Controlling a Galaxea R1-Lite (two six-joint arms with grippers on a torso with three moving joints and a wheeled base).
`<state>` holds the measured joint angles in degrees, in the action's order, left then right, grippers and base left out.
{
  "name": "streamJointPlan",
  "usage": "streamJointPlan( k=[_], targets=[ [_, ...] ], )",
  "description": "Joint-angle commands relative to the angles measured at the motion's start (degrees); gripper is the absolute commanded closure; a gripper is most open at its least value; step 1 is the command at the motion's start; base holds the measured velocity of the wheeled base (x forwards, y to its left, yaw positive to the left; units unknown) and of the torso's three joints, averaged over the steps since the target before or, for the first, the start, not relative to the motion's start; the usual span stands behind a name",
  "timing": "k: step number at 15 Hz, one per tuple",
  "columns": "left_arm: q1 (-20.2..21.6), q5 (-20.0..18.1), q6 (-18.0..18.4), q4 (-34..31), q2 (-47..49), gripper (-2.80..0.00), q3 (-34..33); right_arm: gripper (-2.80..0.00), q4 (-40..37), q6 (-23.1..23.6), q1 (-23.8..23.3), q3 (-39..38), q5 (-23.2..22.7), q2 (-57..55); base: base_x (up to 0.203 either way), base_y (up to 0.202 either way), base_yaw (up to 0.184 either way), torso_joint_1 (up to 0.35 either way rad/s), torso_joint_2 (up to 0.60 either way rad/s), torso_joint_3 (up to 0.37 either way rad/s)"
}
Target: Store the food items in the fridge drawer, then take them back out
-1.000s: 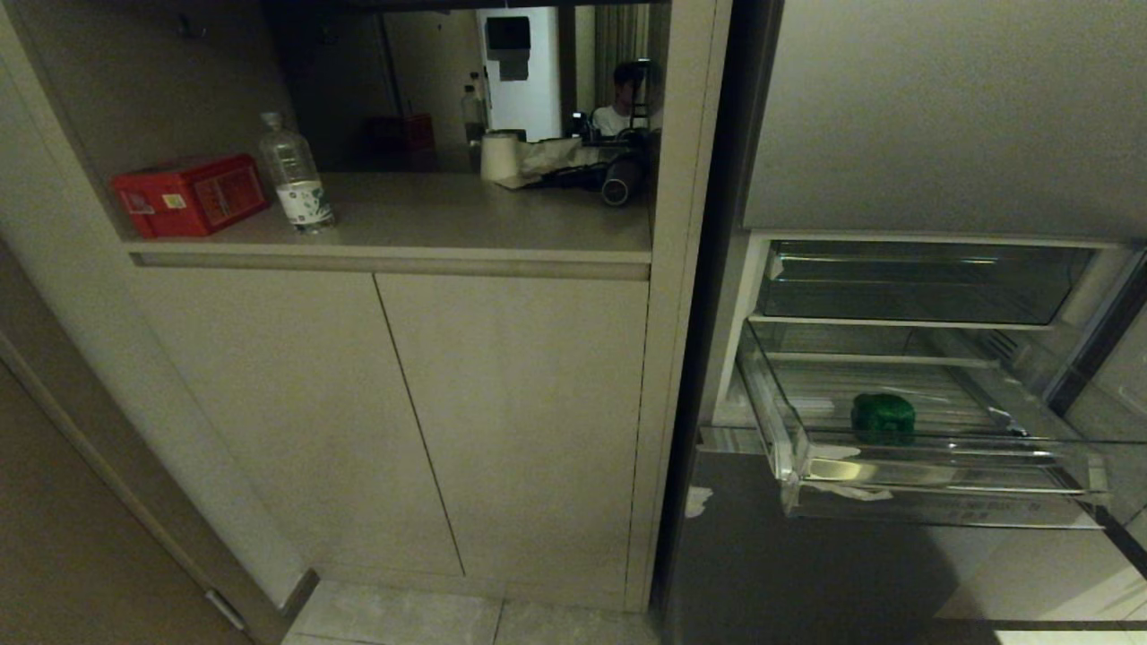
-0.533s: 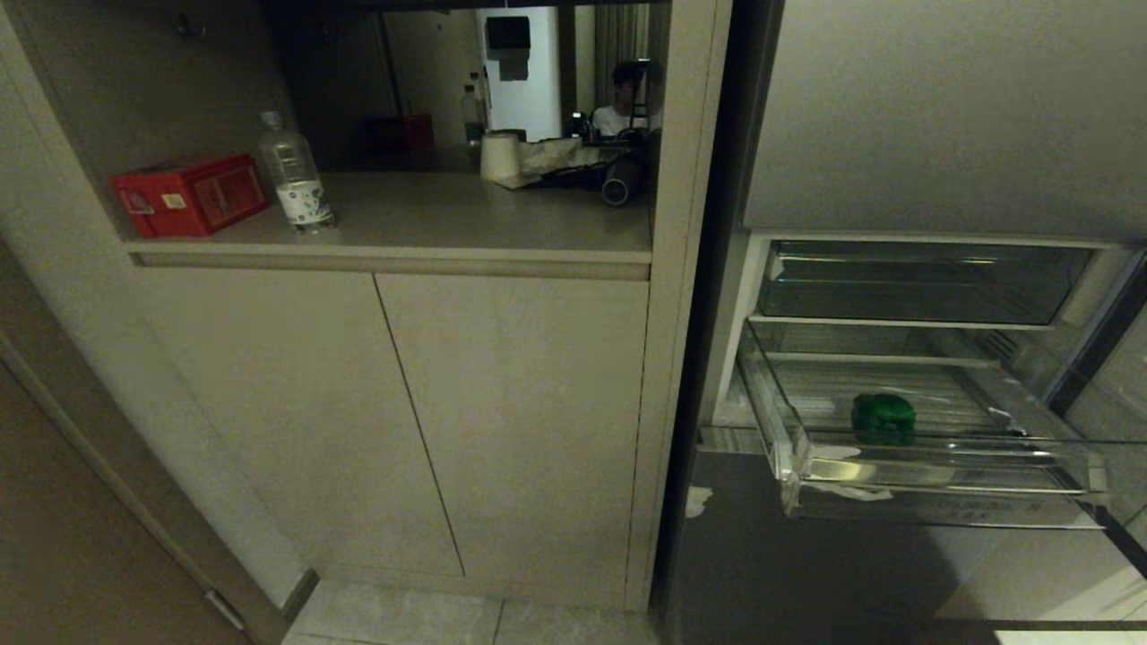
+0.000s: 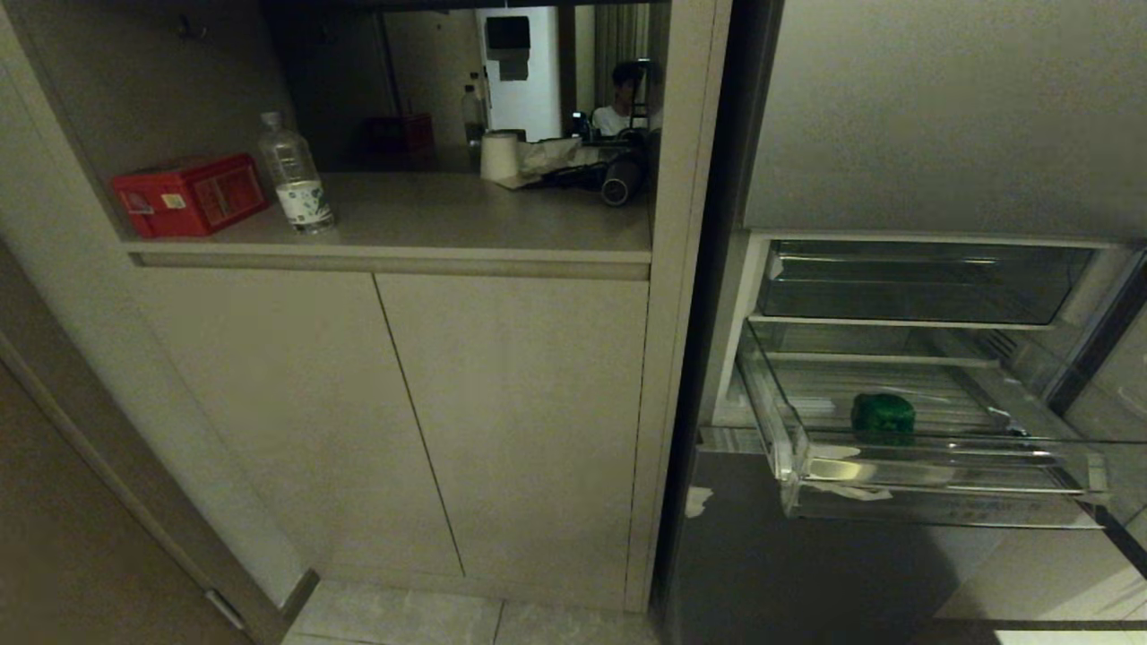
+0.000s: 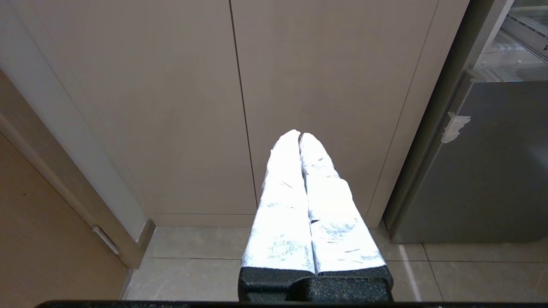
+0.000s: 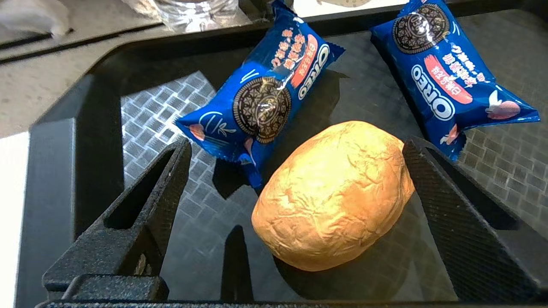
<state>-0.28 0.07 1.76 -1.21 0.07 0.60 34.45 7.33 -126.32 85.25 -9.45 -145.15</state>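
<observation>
The fridge drawer stands pulled out at the right of the head view, with the dark green lumpy food item lying on its ribbed floor. Neither arm shows in that view. In the right wrist view the round orange-brown food item lies on a black tray. My right gripper is open around it, one finger close against its side and the other well apart. My left gripper is shut with nothing in it, parked low before the cabinet doors.
Two blue Oreo packs lie on the tray beside the bun. A shallower clear tray sits above the drawer. On the counter stand a red box, a water bottle and a paper roll; a person shows in the mirror behind.
</observation>
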Motion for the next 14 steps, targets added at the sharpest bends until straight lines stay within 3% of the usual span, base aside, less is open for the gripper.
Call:
streamJointPlan(
  k=[1,14],
  targets=[
    [0.0,0.0,0.0,0.0,0.0,0.00,0.0,-2.80,0.2,0.2,-0.7,0.0,-0.1,0.0,0.000,0.000,0.000,0.000,0.00,0.000],
    [-0.1,0.0,0.0,0.0,0.0,0.00,0.0,-2.80,0.3,1.8,-2.8,0.2,-1.0,-1.0,0.000,0.000,0.000,0.000,0.00,0.000]
  ],
)
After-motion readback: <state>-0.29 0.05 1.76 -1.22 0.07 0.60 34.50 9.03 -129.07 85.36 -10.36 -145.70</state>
